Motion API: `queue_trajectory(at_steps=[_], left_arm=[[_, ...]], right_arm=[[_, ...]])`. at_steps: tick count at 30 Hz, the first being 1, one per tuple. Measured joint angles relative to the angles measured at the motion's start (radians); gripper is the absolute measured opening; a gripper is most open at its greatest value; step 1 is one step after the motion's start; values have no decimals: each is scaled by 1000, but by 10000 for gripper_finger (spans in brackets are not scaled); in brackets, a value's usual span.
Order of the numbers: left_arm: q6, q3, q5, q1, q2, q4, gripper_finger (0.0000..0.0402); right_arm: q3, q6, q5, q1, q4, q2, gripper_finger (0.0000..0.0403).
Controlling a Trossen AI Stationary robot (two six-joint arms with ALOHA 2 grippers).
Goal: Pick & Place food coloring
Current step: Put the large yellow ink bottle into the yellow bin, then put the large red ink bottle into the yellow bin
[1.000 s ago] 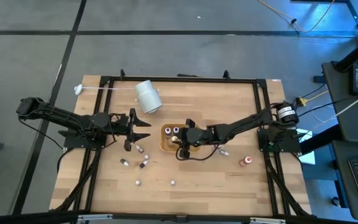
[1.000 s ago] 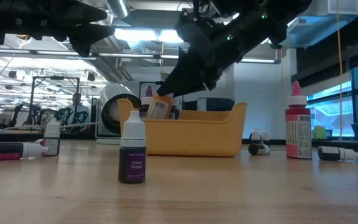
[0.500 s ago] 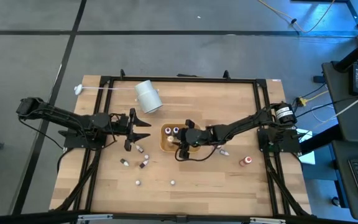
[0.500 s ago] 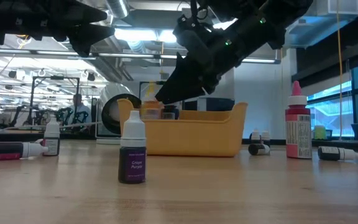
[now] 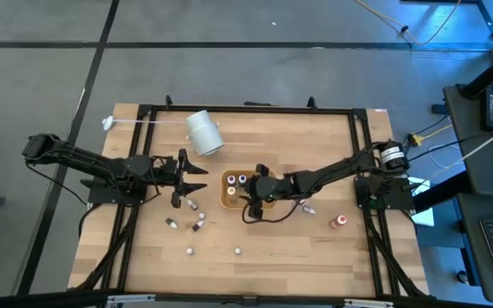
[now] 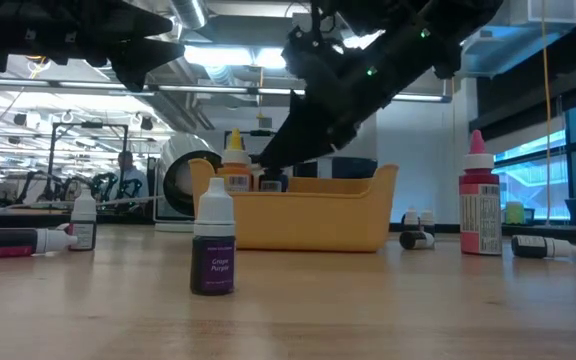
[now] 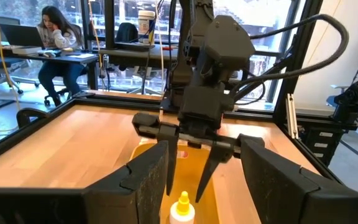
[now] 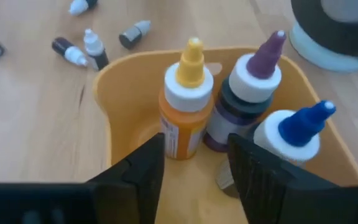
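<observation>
The orange tray [image 5: 224,193] sits mid-table with three food coloring bottles upright in it: an orange one with a yellow tip [image 8: 184,106], a purple one [image 8: 248,99] and a blue-capped one [image 8: 291,134]. My right gripper [image 8: 194,168] hangs open over the tray's near end, its fingers on either side of the orange bottle's foot and apart from it. In the low view the right gripper [image 6: 268,158] is beside that bottle [image 6: 234,165]. My left gripper [image 5: 197,175] hovers open, left of the tray. More small bottles [image 5: 192,205] lie loose on the wood.
A white cylinder [image 5: 204,133] lies at the back, left of the tray. Loose bottles are scattered near the front [image 5: 199,224], [image 5: 238,251], and a red one [image 5: 339,222] stands to the right. A purple bottle [image 6: 213,245] stands close to the low camera.
My right gripper has opened and let go of the orange bottle. The bottle hung tilted between its fingers above the tray's rim, then dropped and now stands upright inside the tray. The gripper has stayed over the tray.
</observation>
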Motion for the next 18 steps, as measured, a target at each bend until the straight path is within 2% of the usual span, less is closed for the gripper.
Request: queue_trajectory(at_steps=[4,9,14,18], left_arm=[[0,0,0,0,0,0,198],[0,0,1,0,0,-1,196],[0,0,1,0,0,-2,198],[0,0,0,0,0,-2,196]], right_arm=[[0,-54,-2,7,-78,-89,176],[1,-55,-98,33,-345,-258,177],[1,50,-105,72,-676,-406,177],[1,172,-108,104,-868,-473,177]])
